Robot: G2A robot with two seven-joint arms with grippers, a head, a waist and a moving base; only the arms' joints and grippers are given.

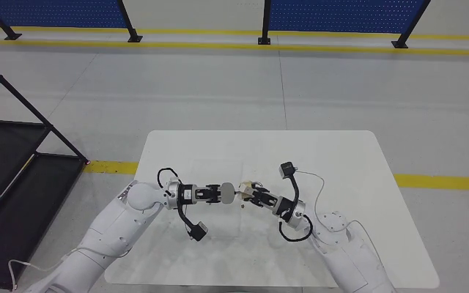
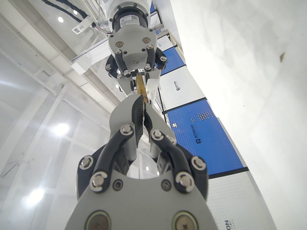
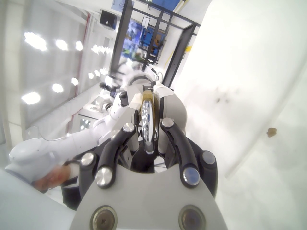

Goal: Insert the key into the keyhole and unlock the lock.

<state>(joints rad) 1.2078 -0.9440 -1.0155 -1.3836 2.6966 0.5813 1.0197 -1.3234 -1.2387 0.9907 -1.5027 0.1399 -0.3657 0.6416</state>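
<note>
Both grippers meet tip to tip above the middle of the white table point(image 1: 337, 161). My right gripper point(image 3: 147, 98) is shut on the padlock point(image 3: 146, 118), whose chrome shackle points back toward the wrist and whose brass body sits between the fingertips. My left gripper point(image 2: 144, 106) is shut on the small brass key point(image 2: 144, 99), and the key's tip touches the edge of the brass lock body point(image 2: 140, 84). In the top view the left gripper point(image 1: 222, 193) and the right gripper point(image 1: 250, 193) are nearly touching. The keyhole itself is hidden.
A small brown mark point(image 3: 271, 132) lies on the table surface below the grippers. A black rack point(image 1: 29, 176) stands beside the table's left side. Blue barrier panels point(image 1: 337, 15) line the far floor. The tabletop around the arms is bare.
</note>
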